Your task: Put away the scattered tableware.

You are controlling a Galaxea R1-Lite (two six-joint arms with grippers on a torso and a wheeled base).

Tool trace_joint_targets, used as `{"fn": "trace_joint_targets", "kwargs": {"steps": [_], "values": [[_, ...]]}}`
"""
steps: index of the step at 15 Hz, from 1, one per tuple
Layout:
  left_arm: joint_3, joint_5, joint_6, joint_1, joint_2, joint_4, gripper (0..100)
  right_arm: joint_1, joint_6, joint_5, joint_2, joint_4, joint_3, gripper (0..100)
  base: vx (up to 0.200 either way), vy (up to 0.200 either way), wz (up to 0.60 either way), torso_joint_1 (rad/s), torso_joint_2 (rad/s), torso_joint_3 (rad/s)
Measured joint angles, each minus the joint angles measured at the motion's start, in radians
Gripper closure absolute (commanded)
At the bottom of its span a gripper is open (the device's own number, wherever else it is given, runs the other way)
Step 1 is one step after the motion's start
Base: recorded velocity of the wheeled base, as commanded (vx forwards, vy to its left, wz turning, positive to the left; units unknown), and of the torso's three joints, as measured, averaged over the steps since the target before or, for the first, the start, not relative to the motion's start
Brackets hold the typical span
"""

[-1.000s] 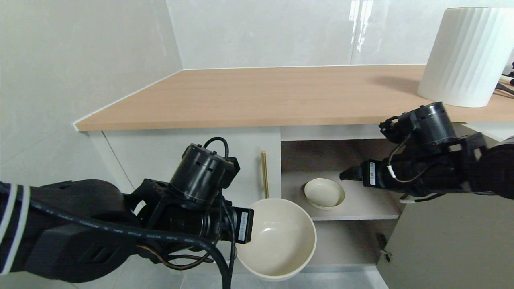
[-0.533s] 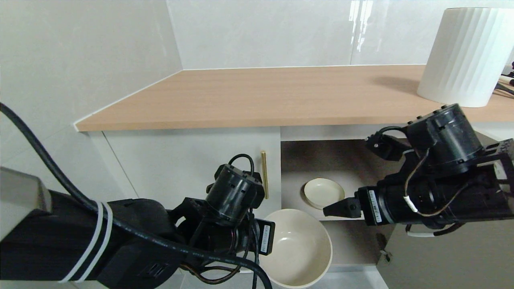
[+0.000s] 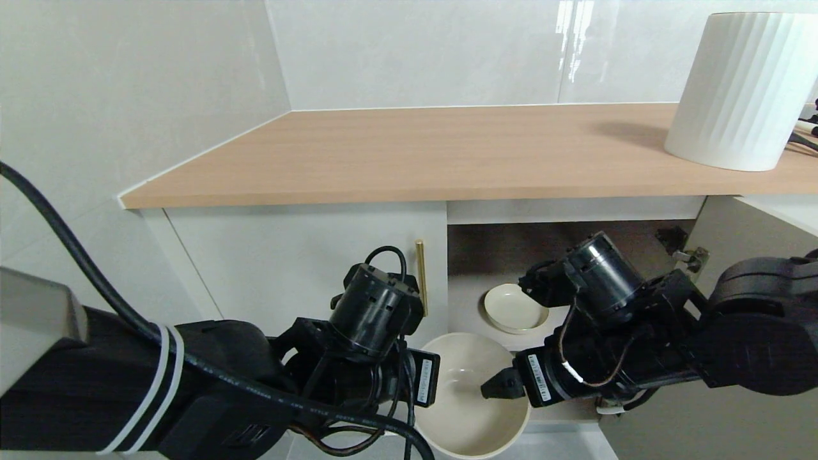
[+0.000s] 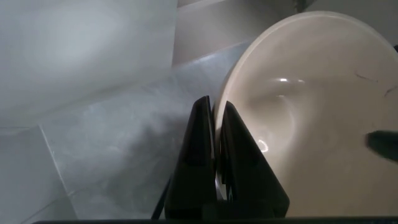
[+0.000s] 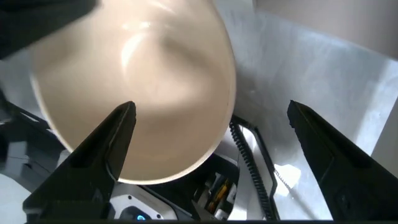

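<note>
A large cream bowl [image 3: 470,409] hangs low in front of the open cabinet, and my left gripper [image 3: 427,382] is shut on its left rim. In the left wrist view the fingers [image 4: 205,143] pinch the bowl [image 4: 311,118] at its edge. My right gripper [image 3: 497,387] is at the bowl's right rim. Its fingers [image 5: 102,155] stand open and wide, with the bowl [image 5: 137,81] partly between them. A small cream dish [image 3: 514,308] sits on the cabinet shelf [image 3: 466,300] behind.
The wooden countertop [image 3: 415,153] carries a white ribbed container [image 3: 741,89] at the far right. The left cabinet door [image 3: 287,255] is shut and has a brass handle [image 3: 420,275]. The right door [image 3: 735,421] hangs open beside my right arm.
My right arm came down and left from the shelf to the large bowl's right rim. The left arm carried the bowl right at first, then held still.
</note>
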Motion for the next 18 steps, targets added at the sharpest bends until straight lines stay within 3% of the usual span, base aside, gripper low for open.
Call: {"fn": "trace_joint_targets", "kwargs": {"steps": [1,11,12,18], "values": [[0.000,0.005,0.000,0.000,0.000,0.000,100,0.001,0.000,0.000,0.010,0.000,0.000,100,0.000,0.000,0.00,0.000,0.00,0.000],[0.010,0.012,0.006,-0.001,0.024,0.000,100,0.001,0.015,-0.006,0.034,-0.004,0.002,100,0.000,0.000,0.00,0.000,0.00,0.000],[0.011,0.019,0.007,-0.002,0.026,-0.001,0,0.001,0.014,-0.013,0.034,-0.004,0.002,100,0.000,0.000,0.00,0.000,0.00,0.000],[0.013,0.048,0.008,0.000,-0.015,0.001,0,-0.029,0.013,-0.080,0.034,-0.002,0.005,100,0.000,0.000,0.00,0.000,0.00,0.000]]}}
